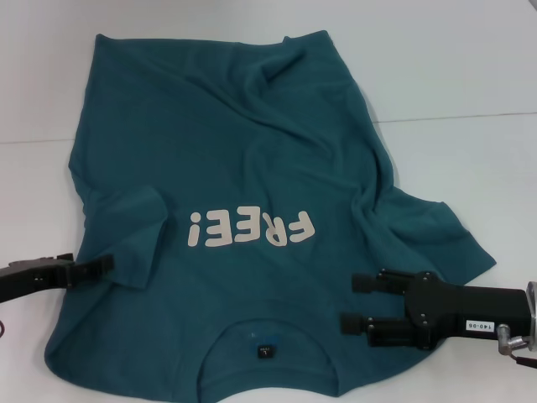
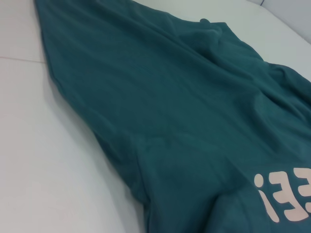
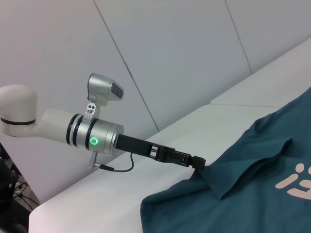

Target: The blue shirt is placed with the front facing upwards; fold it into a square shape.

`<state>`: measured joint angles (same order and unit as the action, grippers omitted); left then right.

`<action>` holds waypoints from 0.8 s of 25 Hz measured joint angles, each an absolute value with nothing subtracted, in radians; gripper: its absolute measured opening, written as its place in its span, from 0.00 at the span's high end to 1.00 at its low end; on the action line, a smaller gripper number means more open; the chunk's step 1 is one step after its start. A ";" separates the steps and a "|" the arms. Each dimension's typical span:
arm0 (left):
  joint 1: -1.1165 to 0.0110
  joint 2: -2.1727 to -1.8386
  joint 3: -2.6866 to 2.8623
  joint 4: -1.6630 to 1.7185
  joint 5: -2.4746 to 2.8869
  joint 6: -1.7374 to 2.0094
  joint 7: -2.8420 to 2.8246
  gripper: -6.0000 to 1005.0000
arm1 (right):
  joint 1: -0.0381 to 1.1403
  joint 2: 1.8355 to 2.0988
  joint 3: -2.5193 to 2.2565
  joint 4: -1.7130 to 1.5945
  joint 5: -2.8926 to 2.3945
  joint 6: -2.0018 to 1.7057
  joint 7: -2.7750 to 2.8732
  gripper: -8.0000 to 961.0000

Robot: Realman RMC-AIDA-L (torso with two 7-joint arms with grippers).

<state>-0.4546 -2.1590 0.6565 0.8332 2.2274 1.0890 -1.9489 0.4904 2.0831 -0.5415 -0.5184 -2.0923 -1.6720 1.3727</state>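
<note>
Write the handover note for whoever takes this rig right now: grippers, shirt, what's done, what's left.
Left gripper: at the shirt's left sleeve edge, fingertips on the cloth; whether it has a grip cannot be told.
Right gripper: open, over the shirt's right shoulder area near the collar, holding nothing.
Blue shirt: spread front up on the white table, collar toward the robot, "FREE!" lettering showing. Left sleeve is folded in over the body; right side is wrinkled.
Done: at most that sleeve fold.
Left: remaining folds into a square.
</note>
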 joint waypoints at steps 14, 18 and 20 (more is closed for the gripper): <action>-0.457 -2.158 0.658 0.833 2.227 1.077 -1.948 0.54 | 0.489 2.082 -0.541 -0.518 -2.092 -1.673 1.368 0.08; -0.457 -2.158 0.658 0.832 2.228 1.073 -1.948 0.68 | 0.488 2.082 -0.542 -0.518 -2.092 -1.675 1.368 0.08; -0.456 -2.158 0.658 0.833 2.228 1.072 -1.948 0.76 | 0.488 2.082 -0.541 -0.518 -2.092 -1.676 1.368 0.08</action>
<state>-0.4560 -2.1583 0.6581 0.8330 2.2278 1.0723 -1.9481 0.4879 2.0815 -0.5415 -0.5185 -2.0923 -1.6757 1.3683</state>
